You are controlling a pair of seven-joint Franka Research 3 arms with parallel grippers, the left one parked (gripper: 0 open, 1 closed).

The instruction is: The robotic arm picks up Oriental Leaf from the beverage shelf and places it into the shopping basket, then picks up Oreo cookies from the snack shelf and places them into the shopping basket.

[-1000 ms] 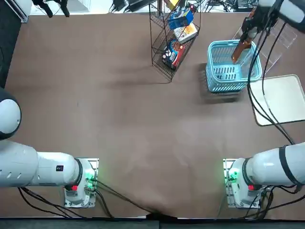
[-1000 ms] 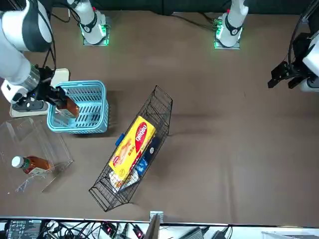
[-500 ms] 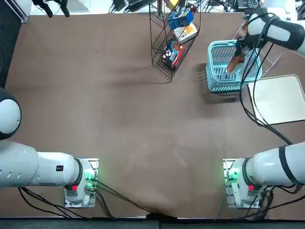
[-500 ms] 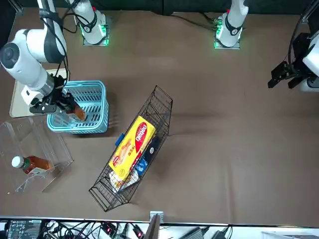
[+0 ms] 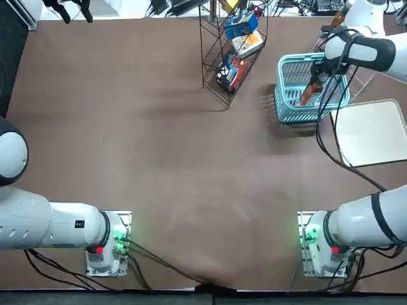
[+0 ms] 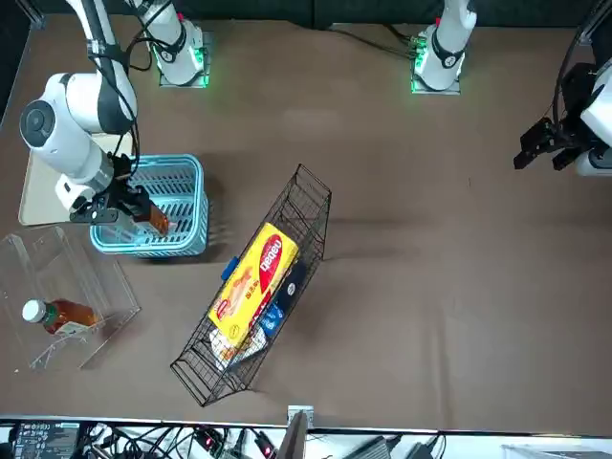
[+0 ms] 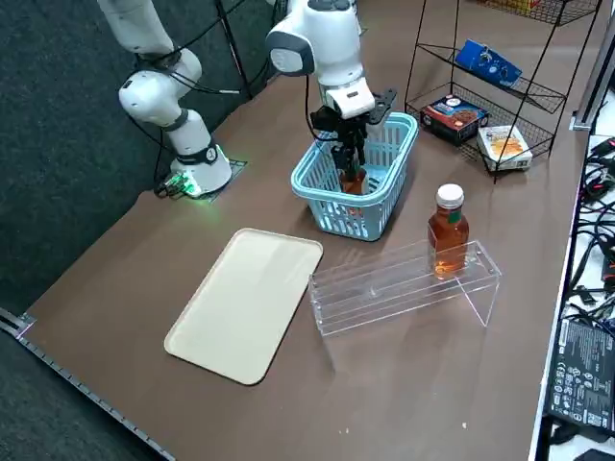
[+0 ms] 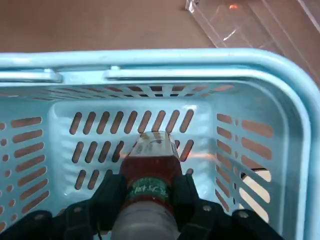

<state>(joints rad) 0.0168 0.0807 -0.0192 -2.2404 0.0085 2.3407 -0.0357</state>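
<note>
My right gripper (image 7: 348,146) is shut on an Oriental Leaf bottle (image 7: 353,181) of reddish-brown tea, held upright and lowered inside the light blue shopping basket (image 7: 325,206). In the wrist view the black fingers (image 8: 113,193) clamp the bottle (image 8: 150,167) near its neck, and the basket's slotted floor (image 8: 90,130) lies just below. A second tea bottle (image 7: 448,229) with a white cap stands on the clear beverage shelf (image 7: 404,284). The blue Oreo cookies pack (image 7: 488,62) lies on the middle tier of the black wire snack shelf (image 7: 527,98).
A cream tray (image 7: 247,303) lies flat beside the basket, on its side nearer my base. The snack shelf (image 6: 256,301) also holds a yellow-and-red pack (image 6: 253,279) and other boxes. Brown table surface stretches across the middle (image 5: 191,159).
My right gripper has lowered the bottle inside the basket.
</note>
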